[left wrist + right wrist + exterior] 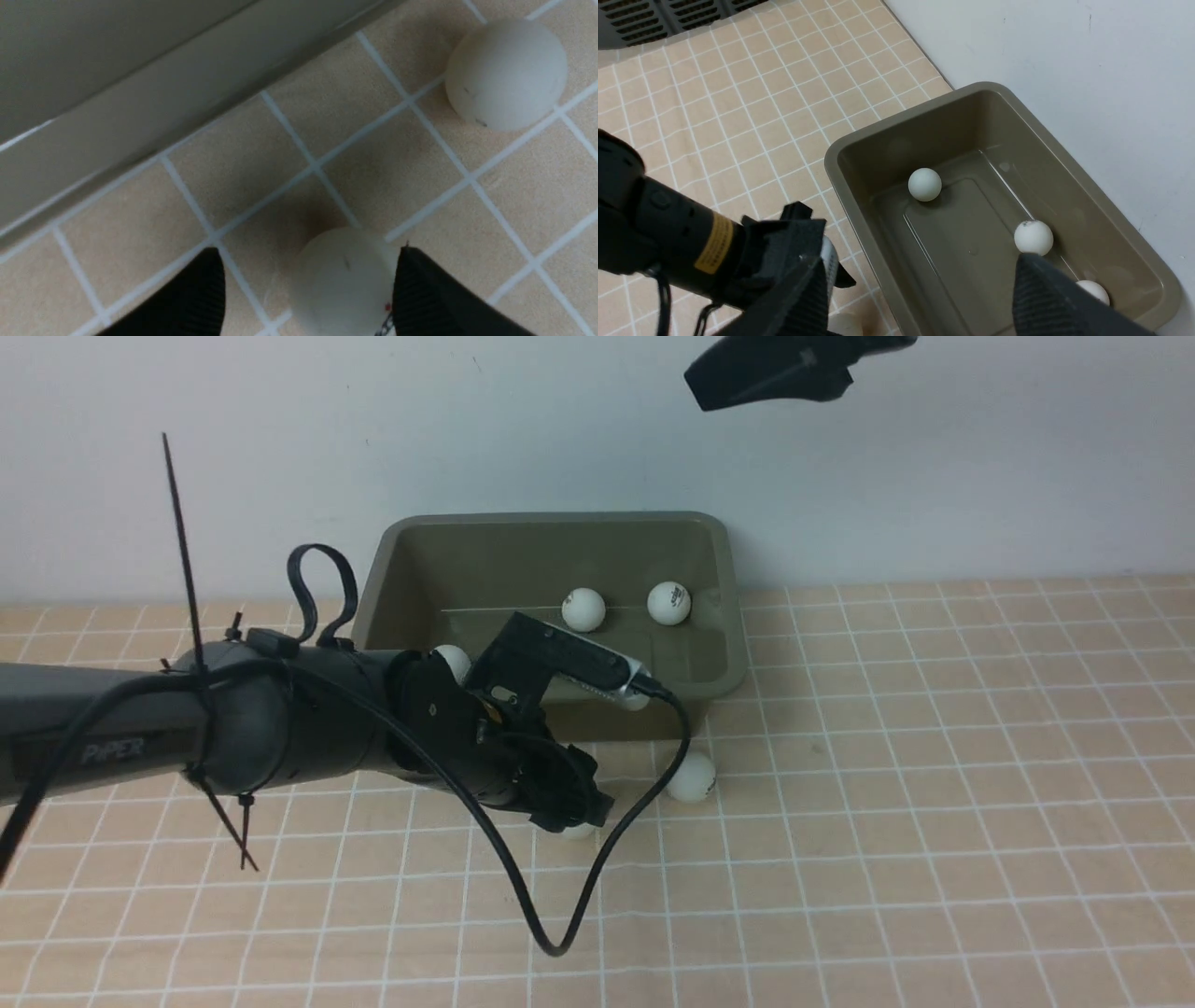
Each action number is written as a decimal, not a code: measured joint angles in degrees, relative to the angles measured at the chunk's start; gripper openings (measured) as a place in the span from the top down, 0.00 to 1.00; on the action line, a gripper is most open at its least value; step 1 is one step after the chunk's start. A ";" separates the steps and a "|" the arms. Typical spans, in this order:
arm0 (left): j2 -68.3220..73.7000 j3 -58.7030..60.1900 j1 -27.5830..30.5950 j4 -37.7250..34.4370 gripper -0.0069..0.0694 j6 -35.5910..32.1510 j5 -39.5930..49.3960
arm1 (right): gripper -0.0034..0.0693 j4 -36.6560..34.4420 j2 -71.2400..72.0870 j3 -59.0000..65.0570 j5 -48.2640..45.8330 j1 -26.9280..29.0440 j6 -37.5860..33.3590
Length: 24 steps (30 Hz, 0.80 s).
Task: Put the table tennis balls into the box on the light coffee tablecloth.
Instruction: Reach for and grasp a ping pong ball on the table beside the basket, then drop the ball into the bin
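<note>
The olive-grey box [719, 616] stands at the back of the light coffee tablecloth [934, 803]. Two table tennis balls [583, 609] [668, 603] lie in it in plain sight. My left arm partly hides two more of them there. Another ball [692, 777] rests on the cloth just in front of the box. My left gripper [308, 252] is open and low over the cloth, astride one ball [343, 280]. One finger [420, 289] is against that ball and the other stands clear. My right gripper [920, 256] hangs open and empty high above the box [859, 149].
A white wall [934, 457] rises right behind the box. The left arm's black cable [560, 943] loops down onto the cloth in front of the gripper. A dark vented housing [668, 14] sits at the cloth's far edge in the right wrist view.
</note>
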<state>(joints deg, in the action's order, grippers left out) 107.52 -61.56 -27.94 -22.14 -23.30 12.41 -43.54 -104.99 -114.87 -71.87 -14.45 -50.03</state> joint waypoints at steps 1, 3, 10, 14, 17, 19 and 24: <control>0.89 -1.15 -0.41 0.00 0.37 -0.94 -0.05 | 0.29 -0.05 0.00 0.00 0.00 0.00 0.00; 1.90 -2.56 -0.73 -0.02 0.37 -1.70 0.42 | 0.29 -0.05 0.00 0.00 0.00 0.00 0.00; 5.07 -4.19 -0.87 -0.14 0.37 -1.81 3.42 | 0.29 -0.05 0.00 0.00 0.00 0.00 -0.05; 6.26 -4.19 -0.87 -0.18 0.42 -0.99 5.13 | 0.29 -0.05 0.00 0.00 0.00 0.00 -0.05; 5.56 -4.32 -0.87 -0.38 0.50 0.31 7.74 | 0.29 -0.05 0.00 0.00 0.00 0.00 -0.05; 3.95 -4.26 -1.30 -0.44 0.50 0.24 9.45 | 0.29 0.16 0.00 0.00 0.00 0.00 -0.15; -3.17 -4.83 -3.62 -2.50 0.50 -4.59 8.74 | 0.29 0.52 0.00 0.00 0.00 0.00 -0.15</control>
<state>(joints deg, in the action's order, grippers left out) 104.35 -66.39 -31.56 -24.64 -27.89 21.15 -43.02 -104.99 -114.87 -71.87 -14.45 -50.18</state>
